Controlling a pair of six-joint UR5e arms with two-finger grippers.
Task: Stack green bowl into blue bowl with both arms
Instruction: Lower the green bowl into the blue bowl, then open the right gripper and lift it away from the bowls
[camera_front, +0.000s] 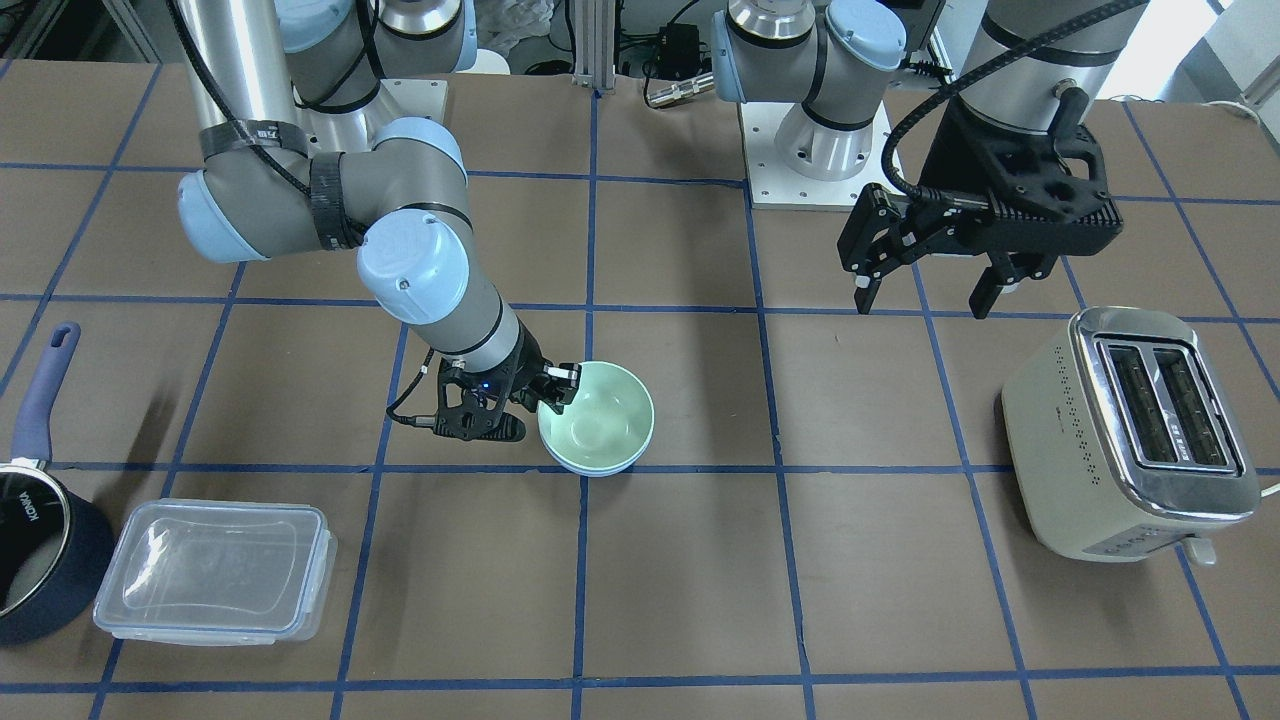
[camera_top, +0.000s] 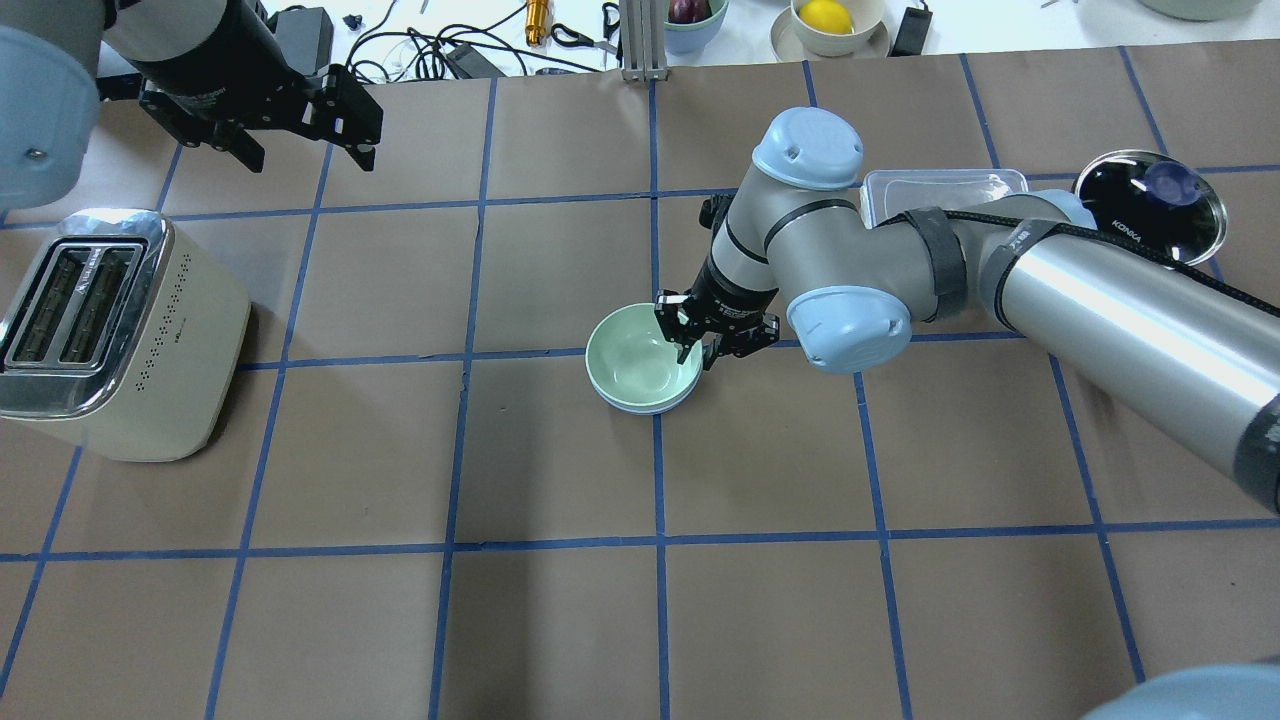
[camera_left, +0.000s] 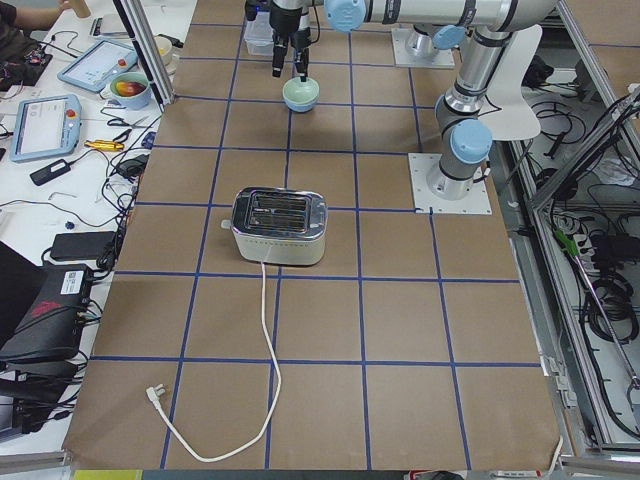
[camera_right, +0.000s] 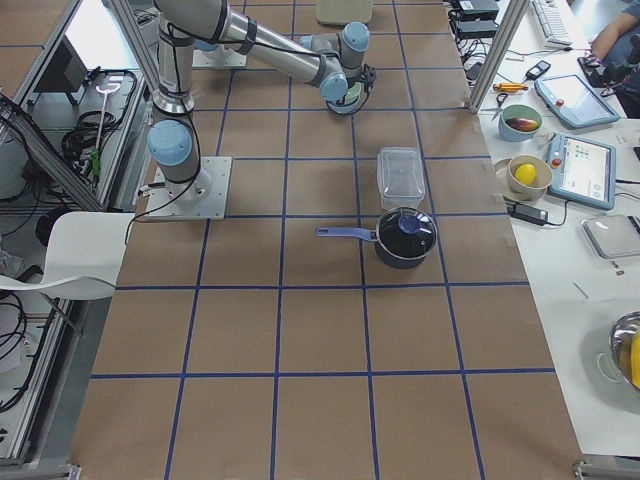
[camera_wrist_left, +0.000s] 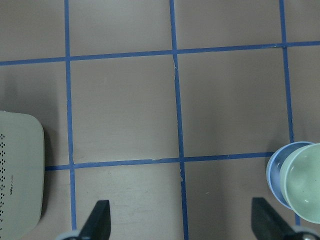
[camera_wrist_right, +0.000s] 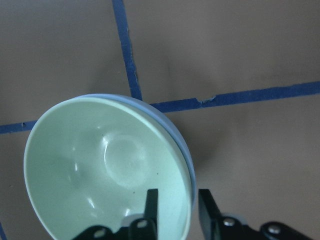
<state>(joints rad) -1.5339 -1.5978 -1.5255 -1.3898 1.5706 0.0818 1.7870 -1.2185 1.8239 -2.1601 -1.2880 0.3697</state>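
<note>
The green bowl (camera_front: 600, 410) sits nested inside the blue bowl (camera_front: 600, 468) at the table's middle; only the blue rim shows under it. Both also show in the overhead view, green (camera_top: 635, 360) over blue (camera_top: 640, 408). My right gripper (camera_front: 555, 388) straddles the green bowl's rim, one finger inside and one outside, jaws narrow. In the right wrist view the green bowl (camera_wrist_right: 110, 160) and blue rim (camera_wrist_right: 181, 145) lie just ahead of the fingers (camera_wrist_right: 150, 200). My left gripper (camera_front: 923, 298) hangs open and empty, high and away from the bowls. The left wrist view catches both bowls (camera_wrist_left: 305, 185) at its right edge.
A cream toaster (camera_front: 1130, 430) stands on my left side of the table. A dark navy saucepan (camera_front: 40, 560) and a clear lidded container (camera_front: 215, 570) sit on my right side. Blue tape lines grid the brown table.
</note>
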